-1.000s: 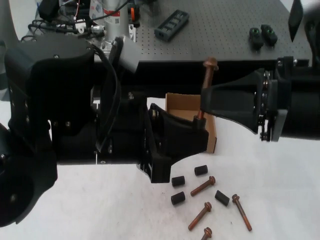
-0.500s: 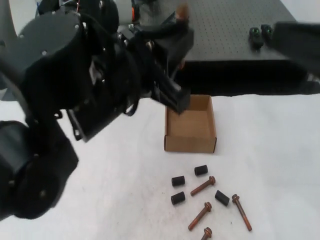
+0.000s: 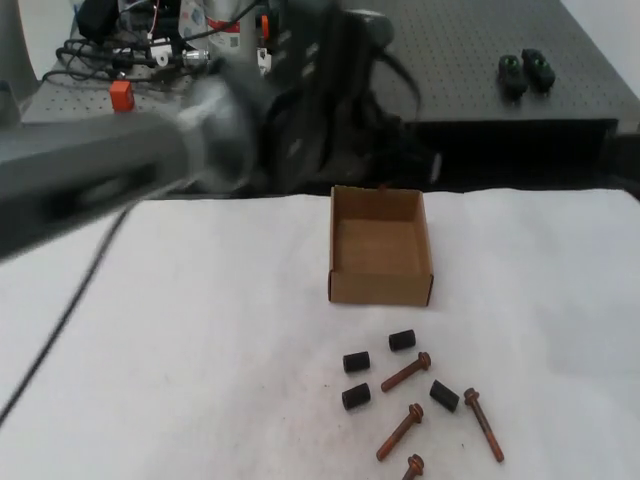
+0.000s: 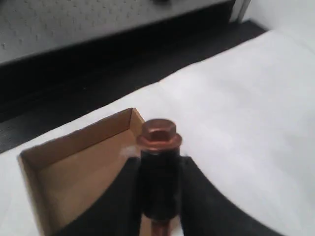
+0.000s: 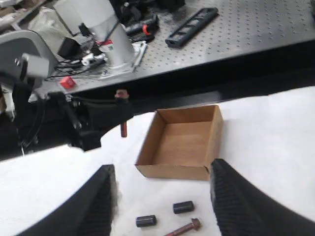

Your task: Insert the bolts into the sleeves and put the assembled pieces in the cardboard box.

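Just beside the cardboard box [image 5: 170, 172], the left gripper [image 4: 159, 169] is clamped on a black sleeve [image 4: 158, 189] with a copper bolt [image 4: 158, 133] upright through it, probably so that the assembled piece can go inside. Wide open and empty, the right gripper [image 5: 162, 196] hangs well away from the loose bolts [image 3: 405, 372] and sleeves [image 3: 356, 362], likely waiting for the next pair.

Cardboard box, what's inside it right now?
The cardboard box shows only bare floor, no assembled pieces. Its near wall hides the strip of floor right behind it.

Left gripper [image 4: 158, 189] clamped on an upright sleeved bolt [image 4: 156, 136], raised beside the cardboard box [image 5: 170, 172], right gripper [image 5: 162, 201] with fingers [image 5: 101, 201] spread wide, pointed toward the box
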Robot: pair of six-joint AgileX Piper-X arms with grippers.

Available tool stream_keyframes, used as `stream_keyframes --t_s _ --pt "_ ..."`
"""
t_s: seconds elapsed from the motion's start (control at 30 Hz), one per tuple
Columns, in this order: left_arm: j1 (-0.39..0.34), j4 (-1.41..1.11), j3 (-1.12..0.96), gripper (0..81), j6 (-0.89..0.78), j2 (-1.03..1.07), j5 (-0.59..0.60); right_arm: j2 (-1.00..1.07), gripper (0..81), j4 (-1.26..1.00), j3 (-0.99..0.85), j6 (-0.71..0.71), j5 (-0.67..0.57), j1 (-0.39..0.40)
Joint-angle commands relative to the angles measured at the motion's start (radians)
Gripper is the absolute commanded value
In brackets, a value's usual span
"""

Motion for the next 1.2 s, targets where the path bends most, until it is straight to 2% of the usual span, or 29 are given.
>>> stream_keyframes --t_s 0.0,0.1,0.2,0.37,0.43,0.6,0.67,0.8,0.93,1.1,1.17 --pt "0.011 0.288 -0.329 0.6 -0.002 0.231 -0.011 0.007 42.1 0.015 -0.006 -0.011 0.026 -0.005" --pt "0.012 0.494 -0.567 0.6 -0.014 0.419 -0.011 0.011 42.1 0.018 -0.006 -0.011 0.040 -0.005" --pt "0.012 0.599 -0.749 0.6 -0.041 0.556 0.000 0.011 42.1 0.018 -0.006 -0.011 0.040 -0.005" --pt "0.015 0.641 -0.851 0.7 -0.103 0.672 0.073 0.011 42.1 0.018 -0.006 -0.011 0.038 -0.005" --pt "0.015 0.651 -0.851 7.1 -0.116 0.681 0.075 0.011 42.1 0.018 -0.006 -0.011 0.034 -0.005" --pt "0.015 0.660 -0.853 36.1 -0.114 0.675 0.075 0.015 42.1 0.018 -0.006 -0.011 0.038 -0.005" --pt "0.015 0.688 -0.853 41.2 -0.114 0.660 0.078 0.025 42.1 0.018 -0.006 -0.011 0.038 -0.005" --pt "0.015 0.863 -0.853 38.9 -0.109 0.574 0.063 0.097 42.1 0.057 -0.011 -0.113 -0.006 -0.005" --pt "0.015 0.964 -0.818 38.8 -0.019 0.467 -0.115 0.248 42.1 0.169 -0.047 -0.203 -0.009 0.025" --pt "0.034 0.930 -0.602 38.8 -0.002 0.305 -0.141 0.490 42.1 0.286 -0.115 -0.259 0.104 0.089" --pt "0.034 0.864 -0.463 38.8 -0.002 0.219 -0.141 0.588 42.1 0.292 -0.130 -0.258 0.110 0.111"
